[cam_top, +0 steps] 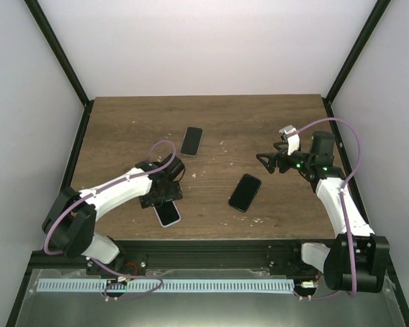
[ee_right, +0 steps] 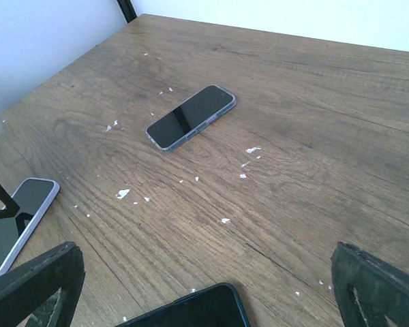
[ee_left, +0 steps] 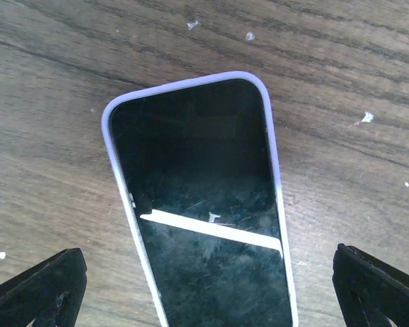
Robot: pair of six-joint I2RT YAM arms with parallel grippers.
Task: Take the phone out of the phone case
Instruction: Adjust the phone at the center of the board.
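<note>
Three phones are lying well apart on the wooden surface [cam_top: 211, 116]. The left arm [cam_top: 116, 187] is reaching low over the nearest one. The right arm [cam_top: 337, 201] is hanging raised across from it.

The left hand [ee_left: 208, 289] is hovering with its fingers spread wide, straddling the phone [ee_left: 198, 204] in its lilac case [ee_left: 108, 119] and touching neither. The right hand [cam_top: 264, 162] is gaping too, holding nothing, near the dark phone [cam_top: 245, 192]. A grey-cased phone [cam_top: 191, 141] is sitting further back. White specks [ee_right: 123, 193] are dotting the wood.

This is looking like the approach step, with the phone sitting fully in its case. The next move is probably calling for lowering, pinching the case edges, and the other hand pushing the phone free.
</note>
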